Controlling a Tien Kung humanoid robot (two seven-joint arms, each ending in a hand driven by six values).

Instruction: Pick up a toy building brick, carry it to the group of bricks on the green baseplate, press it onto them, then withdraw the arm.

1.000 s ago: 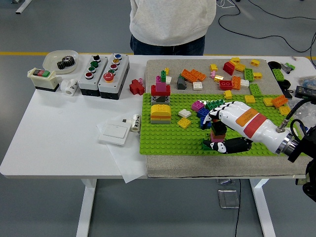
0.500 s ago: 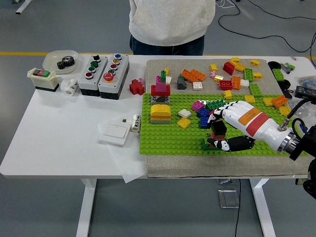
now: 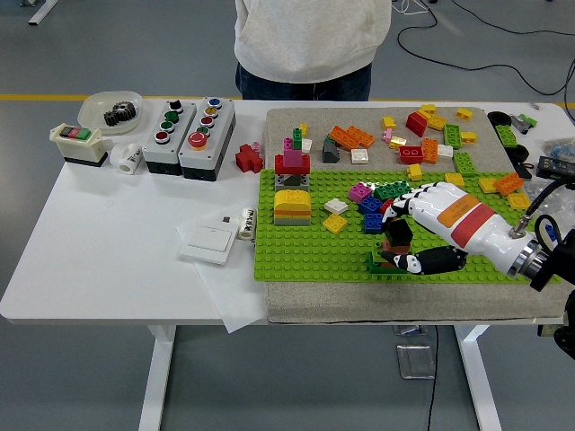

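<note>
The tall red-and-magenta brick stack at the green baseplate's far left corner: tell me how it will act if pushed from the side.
The tall red-and-magenta brick stack looks narrow for its height, so a high sideways push would probably tip it or snap off the small top bricks. It seems studded onto the green plastic baseplate, so it likely will not slide. The bricks themselves look like rigid, light plastic.

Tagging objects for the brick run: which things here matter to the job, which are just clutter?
In play:
- right hand, closed on a small brick stack
- green baseplate
- group of bricks on the plate
- loose bricks on the mat behind

Clutter:
- two button boxes
- bowl with a gear
- white switch plate
- red cross-shaped piece
</note>
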